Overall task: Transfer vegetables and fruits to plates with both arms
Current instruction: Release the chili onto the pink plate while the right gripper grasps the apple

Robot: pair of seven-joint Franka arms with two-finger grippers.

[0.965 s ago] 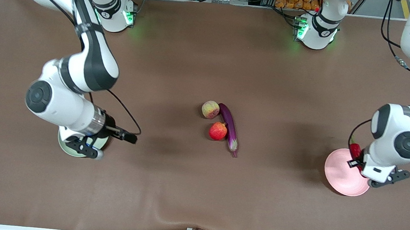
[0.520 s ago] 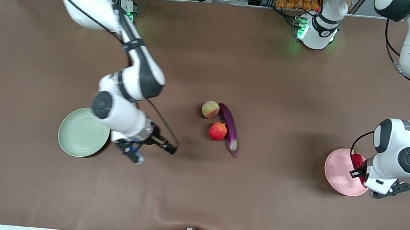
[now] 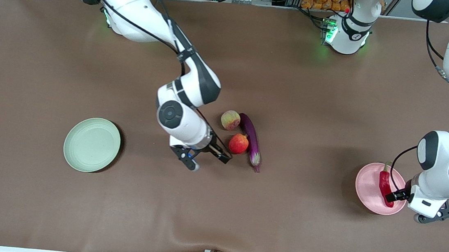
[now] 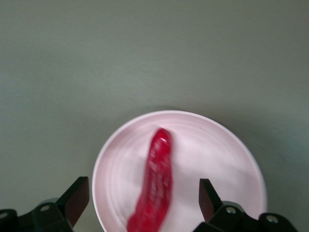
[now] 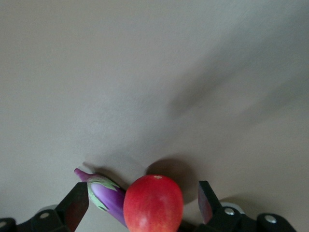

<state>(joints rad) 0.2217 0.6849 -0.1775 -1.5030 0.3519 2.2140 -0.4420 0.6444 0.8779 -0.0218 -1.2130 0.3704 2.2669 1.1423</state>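
Note:
The red chili pepper [image 3: 384, 185] lies on the pale pink plate [image 3: 368, 193]. My left gripper [image 3: 432, 215] is open and empty, up over the plate's edge at the left arm's end. In the left wrist view the chili [image 4: 155, 186] lies on the plate [image 4: 219, 159] below the spread fingers [image 4: 77, 198]. My right gripper [image 3: 190, 160] is open beside the red pomegranate-like fruit [image 3: 238, 143]. In the right wrist view that fruit [image 5: 153, 203] and the eggplant's stem end [image 5: 107, 198] show between the fingers. The peach [image 3: 230, 120] and the purple eggplant [image 3: 250, 139] lie against the red fruit.
The pale green plate [image 3: 91, 144] lies bare toward the right arm's end of the table. A brown cloth [image 3: 216, 207] covers the table. The two arm bases stand along the edge farthest from the front camera.
My right arm swung from over the green plate to the fruits at the middle. My left gripper let go of the chili, which now lies on the pink plate, and drew off.

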